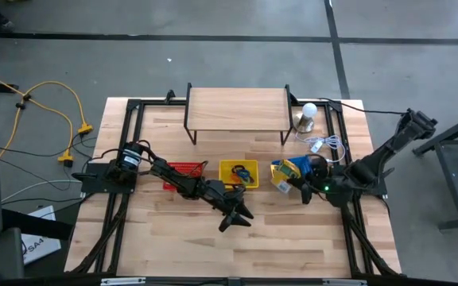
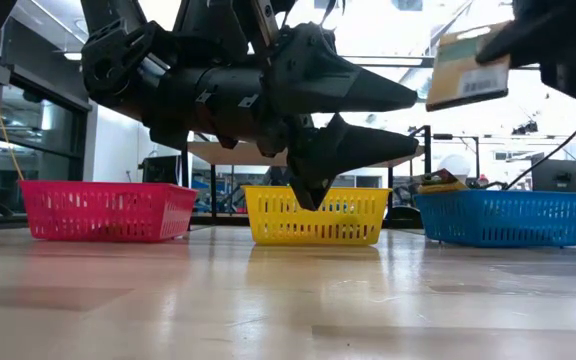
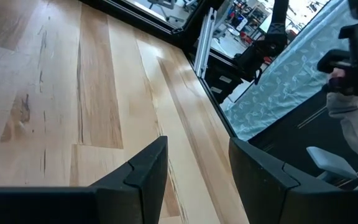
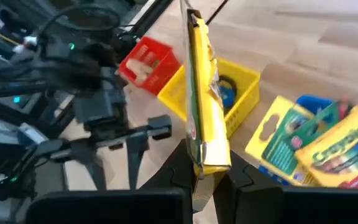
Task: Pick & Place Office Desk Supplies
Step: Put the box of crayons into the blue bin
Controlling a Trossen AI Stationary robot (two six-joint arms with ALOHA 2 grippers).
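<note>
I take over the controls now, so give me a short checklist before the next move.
1. Right end effector shut on the crayon box: ok.
2. Box lifted clear of the blue basket: ok.
3. Left end effector open and empty: ok.
4. Left end effector clear of the yellow basket: ok, it hangs over bare table.
5. Room left in the blue basket, which already holds crayon boxes: cannot tell.

Grey concrete floor (image 1: 213, 48), yellow cable (image 1: 62, 103), bright windows (image 2: 558, 110) behind
</note>
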